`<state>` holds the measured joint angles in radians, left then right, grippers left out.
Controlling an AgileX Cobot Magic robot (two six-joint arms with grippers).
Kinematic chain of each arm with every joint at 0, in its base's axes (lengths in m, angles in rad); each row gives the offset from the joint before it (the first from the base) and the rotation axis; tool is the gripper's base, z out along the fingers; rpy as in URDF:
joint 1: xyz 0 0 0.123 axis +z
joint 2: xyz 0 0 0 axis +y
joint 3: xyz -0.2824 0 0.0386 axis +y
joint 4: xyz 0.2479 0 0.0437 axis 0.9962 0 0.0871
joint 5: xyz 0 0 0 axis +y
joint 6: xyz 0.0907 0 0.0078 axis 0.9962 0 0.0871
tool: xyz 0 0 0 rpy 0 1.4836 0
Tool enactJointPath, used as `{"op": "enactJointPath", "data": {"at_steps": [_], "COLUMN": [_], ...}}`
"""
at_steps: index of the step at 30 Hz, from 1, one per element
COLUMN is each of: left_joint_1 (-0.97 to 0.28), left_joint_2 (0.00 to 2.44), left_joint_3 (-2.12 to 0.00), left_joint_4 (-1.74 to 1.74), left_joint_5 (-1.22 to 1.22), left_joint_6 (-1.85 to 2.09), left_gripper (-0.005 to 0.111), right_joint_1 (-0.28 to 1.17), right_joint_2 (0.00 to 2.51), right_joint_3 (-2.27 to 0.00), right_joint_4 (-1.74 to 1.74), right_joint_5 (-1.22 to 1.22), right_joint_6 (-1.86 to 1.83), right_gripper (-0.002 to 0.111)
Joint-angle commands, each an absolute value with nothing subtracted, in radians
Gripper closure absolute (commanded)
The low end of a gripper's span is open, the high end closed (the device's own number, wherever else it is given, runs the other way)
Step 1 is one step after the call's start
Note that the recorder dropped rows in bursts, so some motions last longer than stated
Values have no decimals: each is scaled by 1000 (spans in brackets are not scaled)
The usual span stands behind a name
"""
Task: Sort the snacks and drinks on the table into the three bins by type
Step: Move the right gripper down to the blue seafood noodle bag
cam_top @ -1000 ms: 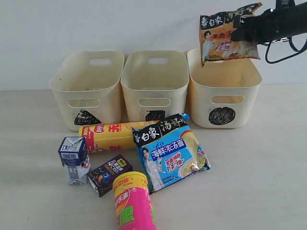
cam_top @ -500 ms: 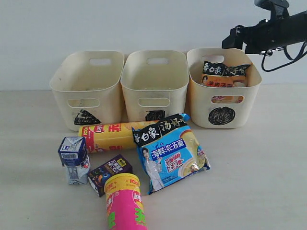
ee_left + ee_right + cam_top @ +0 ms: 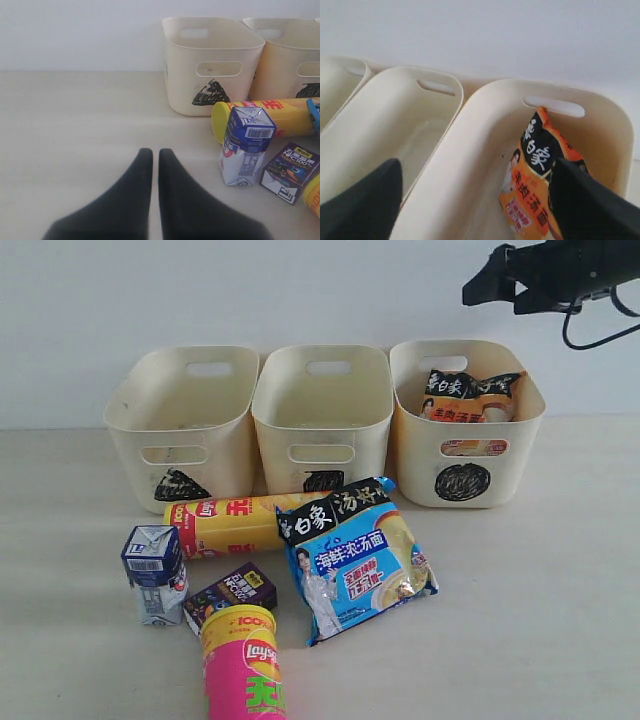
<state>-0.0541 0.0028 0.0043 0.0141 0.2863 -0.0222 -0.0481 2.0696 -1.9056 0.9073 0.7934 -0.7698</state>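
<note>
Right tool [image 3: 487, 282] hangs high over the circle-marked bin [image 3: 412, 455] with its fingers spread wide and nothing between them, while the left tool [image 3: 154, 156] sits low over the pale counter [image 3: 560, 590], fingers pressed together. At the back of the counter the triangle bin [image 3: 180, 430], square bin [image 3: 322, 425] and circle-marked bin stand in a row, and the orange noodle packet [image 3: 468, 398] leans upright inside the last one. In front lie the blue noodle packet [image 3: 358, 558], overlapping the yellow-orange Lay's tube [image 3: 225, 523], then the pink Lay's tube [image 3: 243, 670], the upright blue-and-white carton [image 3: 155, 573] and the purple drink box [image 3: 232, 592] just beside it.
</note>
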Motion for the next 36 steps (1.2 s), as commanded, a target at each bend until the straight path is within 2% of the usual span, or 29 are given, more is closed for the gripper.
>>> {"op": "enactJointPath", "data": {"at_steps": [1, 3, 4, 5, 16, 21, 30, 36], "left_joint_1": [-51, -51, -51, -51, -51, -51, -51, -51], "left_joint_2": [0, 0, 0, 0, 0, 0, 0, 0], "left_joint_3": [0, 0, 0, 0, 0, 0, 0, 0], "left_joint_4": [9, 9, 9, 9, 9, 9, 9, 9], "left_joint_5": [284, 284, 284, 284, 284, 284, 284, 284], "left_joint_6": [-29, -29, -29, -29, -29, -29, -29, -29], "left_gripper": [102, 102, 102, 102, 102, 102, 102, 102], "right_joint_1": [-49, -49, -49, -49, -49, -49, -49, -49], "right_joint_2": [2043, 2043, 2043, 2043, 2017, 2008, 1827, 1807], "right_joint_3": [-1911, -1911, -1911, -1911, -1911, -1907, -1571, -1352], "right_joint_4": [740, 696, 682, 679, 672, 676, 798, 854], "right_joint_5": [888, 939, 977, 992, 1221, 1221, 1191, 1183], "right_joint_6": [-649, -618, -611, -608, -578, -578, -790, -913], "right_gripper": [67, 90, 105, 108, 109, 109, 109, 109]}}
